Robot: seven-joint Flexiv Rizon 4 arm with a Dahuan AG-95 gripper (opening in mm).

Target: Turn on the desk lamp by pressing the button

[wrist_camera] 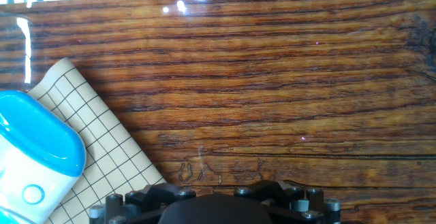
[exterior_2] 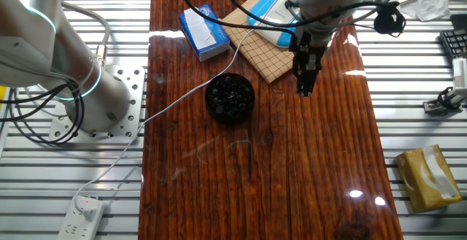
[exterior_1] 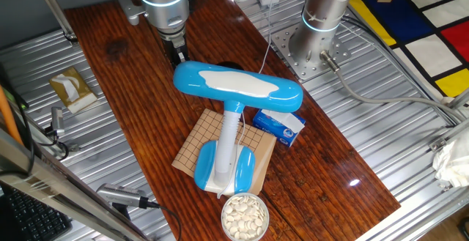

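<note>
The desk lamp [exterior_1: 238,87] stands on a gridded board [exterior_1: 201,135]. It has a sky-blue oval head with a white panel, a white stem and a blue-and-white base [exterior_1: 223,166]. My gripper [exterior_1: 179,55] points down at the table behind the lamp head, apart from it. In the other fixed view the gripper [exterior_2: 305,85] hangs over bare wood beside the board [exterior_2: 266,50], and the arm hides most of the lamp [exterior_2: 270,8]. The hand view shows the lamp base [wrist_camera: 34,149] at lower left with a round button [wrist_camera: 32,194]. The fingertips are out of that view.
A small blue-and-white box [exterior_1: 280,124] lies right of the lamp. A bowl of white pieces [exterior_1: 245,215] sits at the near edge. A black bowl of dark pieces [exterior_2: 230,98] stands left of the gripper. A white cable [exterior_2: 175,98] crosses the table.
</note>
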